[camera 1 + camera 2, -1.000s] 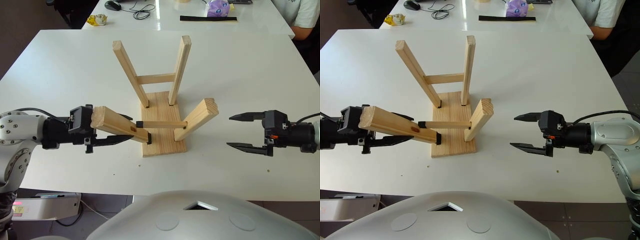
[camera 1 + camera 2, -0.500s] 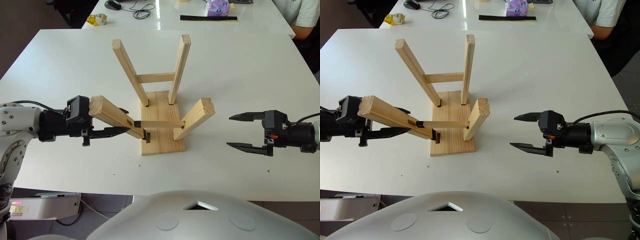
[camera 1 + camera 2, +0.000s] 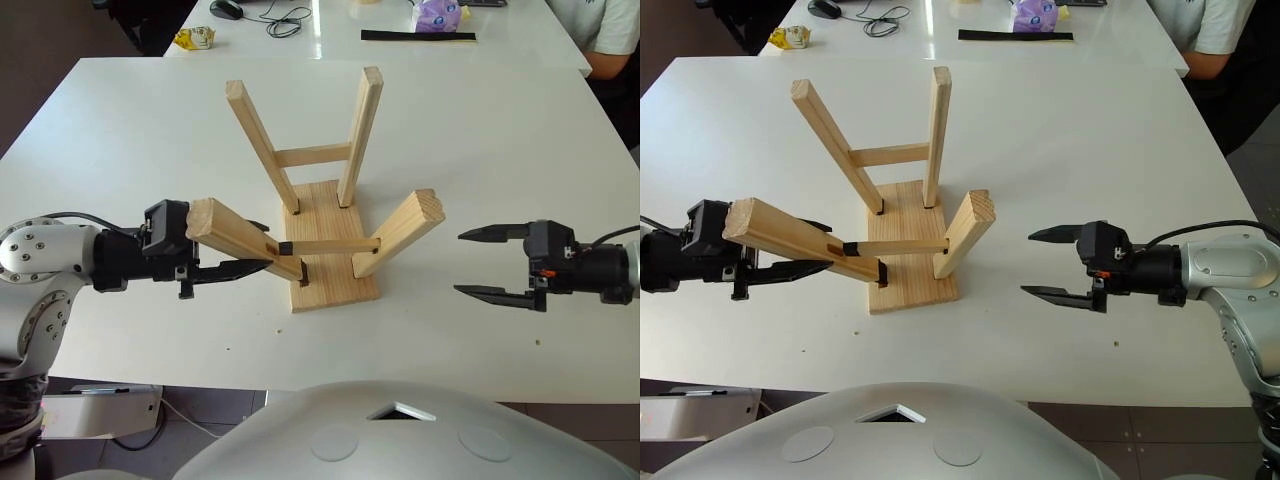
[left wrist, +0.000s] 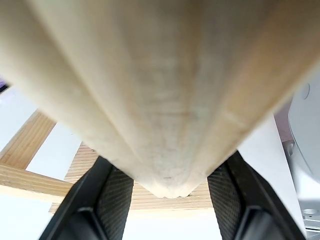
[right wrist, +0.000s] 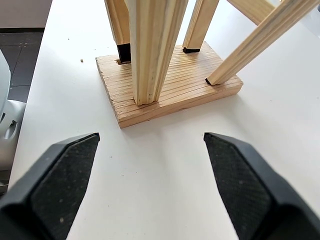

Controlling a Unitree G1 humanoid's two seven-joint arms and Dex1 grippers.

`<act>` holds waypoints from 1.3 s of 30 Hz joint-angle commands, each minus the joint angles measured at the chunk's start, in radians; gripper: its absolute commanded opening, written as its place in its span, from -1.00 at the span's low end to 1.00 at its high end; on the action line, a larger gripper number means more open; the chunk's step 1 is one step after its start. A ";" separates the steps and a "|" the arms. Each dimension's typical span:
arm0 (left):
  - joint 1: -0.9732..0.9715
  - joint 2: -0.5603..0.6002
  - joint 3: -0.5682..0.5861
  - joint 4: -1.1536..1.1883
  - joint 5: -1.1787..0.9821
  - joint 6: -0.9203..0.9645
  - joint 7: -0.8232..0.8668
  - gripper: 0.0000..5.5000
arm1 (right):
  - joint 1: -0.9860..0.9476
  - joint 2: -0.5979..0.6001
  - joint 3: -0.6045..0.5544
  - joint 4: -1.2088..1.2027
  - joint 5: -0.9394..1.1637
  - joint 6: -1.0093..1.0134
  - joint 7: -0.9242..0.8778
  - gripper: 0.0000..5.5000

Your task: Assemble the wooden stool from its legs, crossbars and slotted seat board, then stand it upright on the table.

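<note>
The left tool (image 3: 250, 250) is seen nearest, low over the front left of the white surface (image 3: 500, 150), clamped on the near left leg (image 3: 225, 232). In the left wrist view this leg (image 4: 160, 90) is pressed between the two dark pads (image 4: 115, 210). The leg is tilted outward to the left, with its dark-tipped lower end at the near left corner of the seat board (image 3: 335, 290); whether it is seated in a slot cannot be told. A thin near crossbar (image 3: 330, 245), its dark-tipped left end still out of this leg's hole, is joined to the near right leg (image 3: 405, 230), which is leaned outward to the right with its foot on the board.

The right tool (image 3: 460, 263) is held to the right of the stool, well apart from it, with its fingers (image 5: 60, 185) spread wide and nothing between them.

The seat board is laid flat on the surface, near its middle. At the board's far end, the far left leg (image 3: 258, 145) and far right leg (image 3: 360, 135) are stood in the board, splayed apart at the top and linked by the far crossbar (image 3: 312, 156).

On a second surface behind, a yellow packet (image 3: 194, 39) and a black strip (image 3: 416, 37) are seen.
</note>
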 commanded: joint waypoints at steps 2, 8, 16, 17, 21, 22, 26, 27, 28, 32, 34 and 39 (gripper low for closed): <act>0.022 -0.029 -0.006 0.011 0.039 -0.039 -0.004 -0.25 | -0.031 -0.021 0.015 0.013 -0.015 -0.015 0.016 0.40; 0.071 -0.035 -0.017 -0.002 0.062 -0.077 -0.026 -0.25 | -0.047 -0.030 0.018 0.024 -0.012 -0.019 0.029 0.40; 0.120 -0.008 -0.012 -0.009 0.062 -0.103 -0.066 -0.25 | -0.043 -0.037 0.013 0.020 -0.008 -0.015 0.028 0.40; 0.117 -0.003 -0.010 -0.005 0.064 -0.105 -0.071 -0.25 | -0.041 -0.036 0.013 0.018 -0.008 -0.014 0.027 0.40; 0.087 0.015 -0.006 0.005 0.054 -0.091 -0.070 -0.25 | -0.037 -0.033 0.016 0.011 -0.008 -0.011 0.020 0.40; 0.087 0.017 -0.005 0.008 0.055 -0.093 -0.072 -0.25 | -0.037 -0.032 0.018 0.011 -0.009 -0.012 0.019 0.40; 0.089 0.023 -0.011 0.019 0.075 -0.106 -0.090 -0.25 | -0.024 -0.028 0.013 0.000 -0.007 -0.009 0.012 0.40; 0.089 0.025 -0.013 0.021 0.079 -0.108 -0.092 -0.25 | -0.021 -0.028 0.011 -0.001 -0.006 -0.008 0.010 0.40; 0.089 0.027 -0.014 0.022 0.084 -0.112 -0.094 -0.25 | -0.021 -0.028 0.012 -0.001 -0.007 -0.008 0.009 0.40; 0.100 0.039 -0.022 0.021 0.092 -0.107 -0.097 -0.25 | -0.021 -0.028 0.013 -0.004 -0.006 -0.008 0.006 0.40; 0.103 0.048 -0.034 0.026 0.105 -0.100 -0.090 -0.25 | -0.022 -0.028 0.014 -0.006 -0.006 -0.008 0.003 0.40; 0.074 0.071 -0.073 0.058 0.133 -0.098 -0.087 -0.25 | -0.021 -0.024 0.019 -0.016 -0.005 -0.005 -0.006 0.40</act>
